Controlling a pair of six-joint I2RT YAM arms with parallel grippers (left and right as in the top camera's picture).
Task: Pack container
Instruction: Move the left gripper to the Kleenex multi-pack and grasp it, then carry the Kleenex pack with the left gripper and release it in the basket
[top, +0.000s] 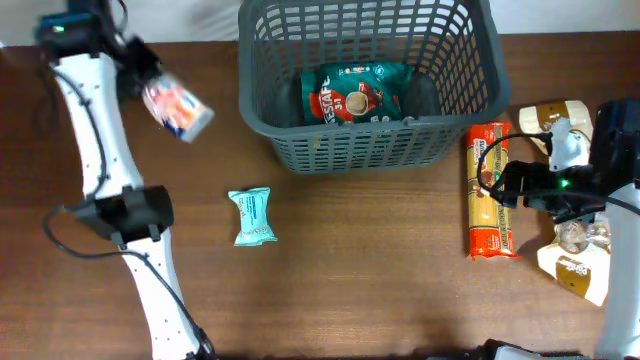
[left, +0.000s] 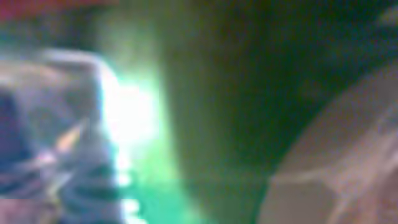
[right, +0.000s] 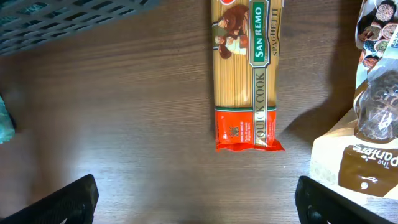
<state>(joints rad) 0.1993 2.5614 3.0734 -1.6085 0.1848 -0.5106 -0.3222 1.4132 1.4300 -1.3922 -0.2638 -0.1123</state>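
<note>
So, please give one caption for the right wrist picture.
Open jaws above the wooden table, facing a spaghetti pack beside a snack bag.

**A:** What carries everything?

**B:** A dark brown wooden table (top: 350, 270).

**A:** And what lies on it?

**B:** The grey latticed container (top: 380, 148) stands at the far middle. A teal snack packet (top: 251, 217) lies well in front of its left corner. A San Remo spaghetti pack (top: 490, 190) lies lengthwise just right of the container, and a cream-and-brown pouch (top: 578, 272) is near the spaghetti's front end.

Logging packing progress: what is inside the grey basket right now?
One green Nescafe packet lies on the base of the container. The near wall hides the base's front strip, so anything there cannot be seen.
</note>
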